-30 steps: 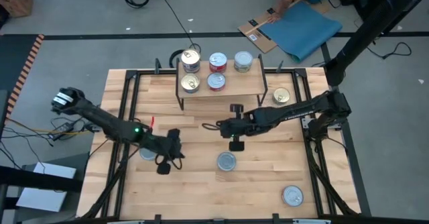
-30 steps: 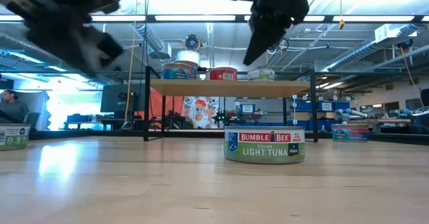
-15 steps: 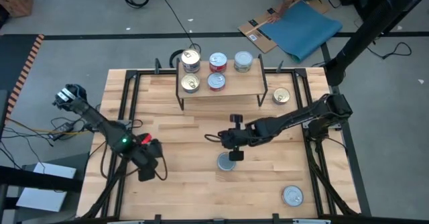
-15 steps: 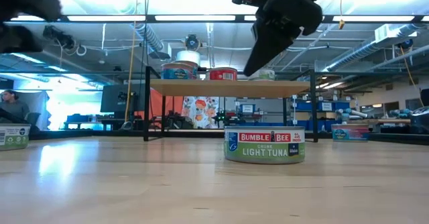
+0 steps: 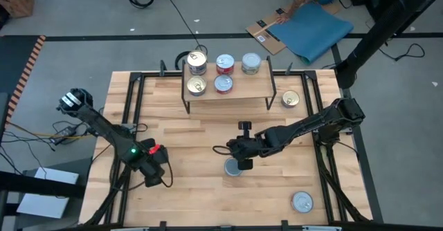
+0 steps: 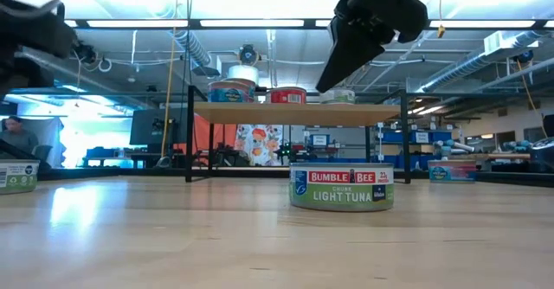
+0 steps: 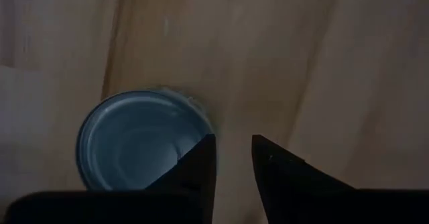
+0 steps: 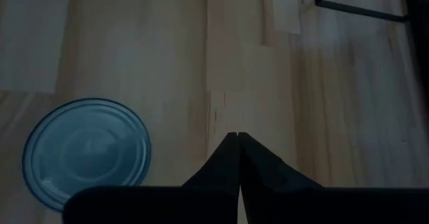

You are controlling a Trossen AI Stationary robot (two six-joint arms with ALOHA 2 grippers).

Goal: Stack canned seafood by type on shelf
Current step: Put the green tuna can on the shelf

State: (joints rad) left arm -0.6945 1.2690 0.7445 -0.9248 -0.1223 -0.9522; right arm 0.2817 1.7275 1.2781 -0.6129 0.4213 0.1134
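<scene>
Judging by the short round silver-topped tuna tin (image 6: 342,187) with its red-and-green label, standing loose near the middle of the wooden tabletop (image 5: 194,137): probably dense and heavy for its bulk, rigid, not fragile, but smooth-walled and likely slippery at the metal rim and glossy label. Best taken across the full width, fingers low on opposite sides of the wall, kept level; calls for jaws spread wider than the lid first. Right gripper (image 8: 238,135) hanging just above and beside that tin, fingers pressed together, holding nothing, so not ready to grasp. Left gripper (image 7: 233,138) near the table's left edge, over another plain silver-topped tin (image 7: 134,150), fingers parted by a narrow gap only, one fingertip overlapping the lid's edge, empty. Six tins already on the small light-wood shelf on black wire legs (image 5: 242,91) at the far side; a gold-topped tin (image 5: 291,100) right of it, a silver-topped one (image 5: 302,202) near the front right corner. Stacking probably unforgiving: to be set down squarely, rim on rim, or liable to slide.
</scene>
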